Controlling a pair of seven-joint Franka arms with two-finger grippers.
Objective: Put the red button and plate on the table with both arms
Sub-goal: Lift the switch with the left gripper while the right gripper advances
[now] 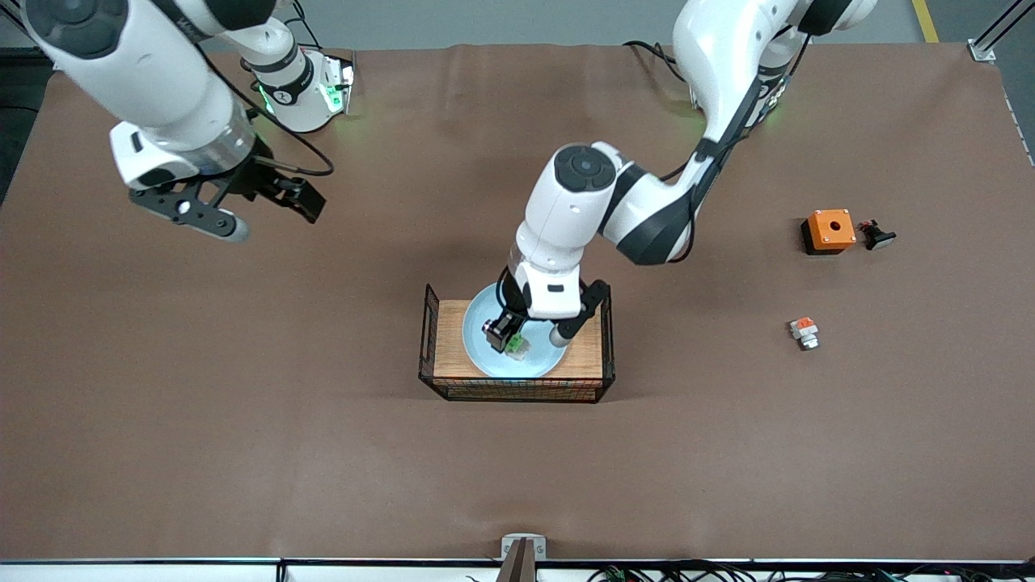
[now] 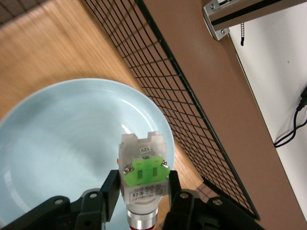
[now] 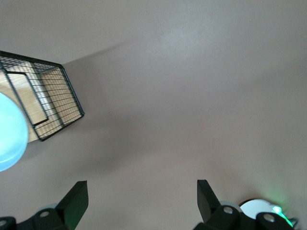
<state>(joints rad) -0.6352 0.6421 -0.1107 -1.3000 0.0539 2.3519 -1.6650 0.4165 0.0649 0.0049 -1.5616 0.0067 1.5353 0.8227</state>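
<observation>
My left gripper [image 1: 517, 333] pinches the red button [image 2: 143, 168] over the plate [image 1: 485, 356] mid-table for lifting out; the right gripper [image 1: 242, 212] waits wide open near its table end.

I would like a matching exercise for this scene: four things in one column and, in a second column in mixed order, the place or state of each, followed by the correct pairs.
Things:
1. red button
2. plate
3. right gripper
4. orange box

Places or states:
A. lying in the wire crate
B. open, over bare table
C. clamped in the left gripper above the plate
D. on the table toward the left arm's end

Pairs: 1-C, 2-A, 3-B, 4-D
</observation>
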